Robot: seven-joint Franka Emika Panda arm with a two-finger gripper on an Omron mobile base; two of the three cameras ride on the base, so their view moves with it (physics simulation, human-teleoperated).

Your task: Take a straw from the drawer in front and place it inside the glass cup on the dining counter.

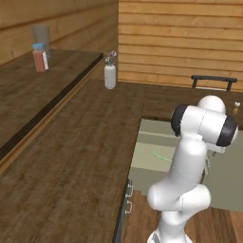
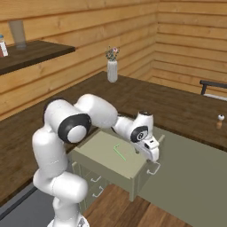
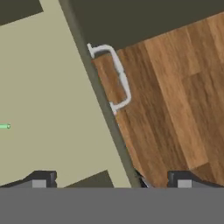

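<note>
Hovering over the pulled-out drawer [image 2: 133,166] | my gripper [image 2: 153,155] hung wide open above its front edge | straw [image 2: 119,152] lay inside, untouched

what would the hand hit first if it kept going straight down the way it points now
Probably the drawer front edge by its handle: the open hand straddles that edge, one fingertip over the interior, one over the floor. Depth is unclear.

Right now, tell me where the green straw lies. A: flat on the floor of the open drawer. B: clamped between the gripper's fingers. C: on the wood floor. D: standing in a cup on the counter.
A: the straw lies flat on the pale inside of the pulled-out drawer, with the open gripper above the drawer's front edge, holding nothing.
</note>
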